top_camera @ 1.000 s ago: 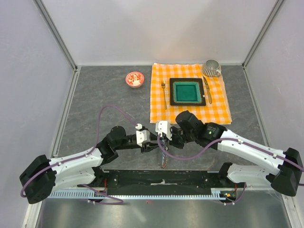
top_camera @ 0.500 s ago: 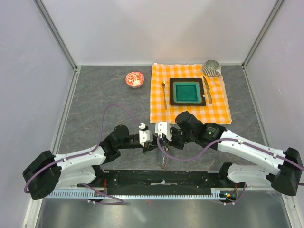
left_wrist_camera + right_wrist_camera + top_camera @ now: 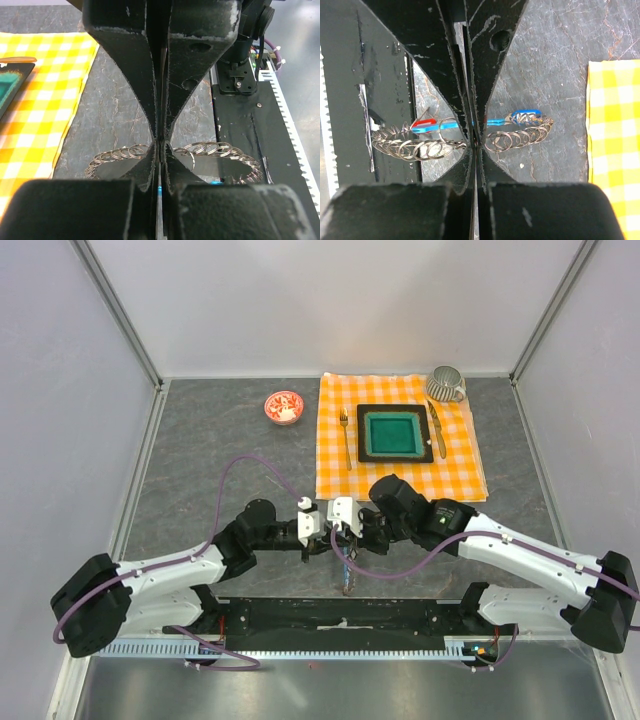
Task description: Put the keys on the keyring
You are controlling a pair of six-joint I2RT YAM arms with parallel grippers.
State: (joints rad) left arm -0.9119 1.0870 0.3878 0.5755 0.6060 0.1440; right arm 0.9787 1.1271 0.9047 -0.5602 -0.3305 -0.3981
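Note:
The keyring (image 3: pixel 345 576), a loop of small linked metal rings, shows in the right wrist view (image 3: pixel 415 146) and the left wrist view (image 3: pixel 220 150). In the top view it hangs between the two grippers. A red tag (image 3: pixel 423 122) and a cyan-blue piece (image 3: pixel 526 115) lie along the loop; the keys themselves are hard to make out. My left gripper (image 3: pixel 159 145) is shut on the ring chain, also in the top view (image 3: pixel 322 543). My right gripper (image 3: pixel 475 142) is shut on the chain right beside it (image 3: pixel 345 538).
An orange checked cloth (image 3: pixel 470 470) at the back right holds a teal plate (image 3: pixel 392 433), a fork (image 3: pixel 345 435) and a knife (image 3: pixel 437 428). A grey cup (image 3: pixel 445 385) stands at its corner. A red-and-white bowl (image 3: pixel 283 406) sits at the back left. The black base plate (image 3: pixel 400 615) runs along the near edge.
My left arm has moved a little to the right, closing up against the right gripper. The right arm has barely moved.

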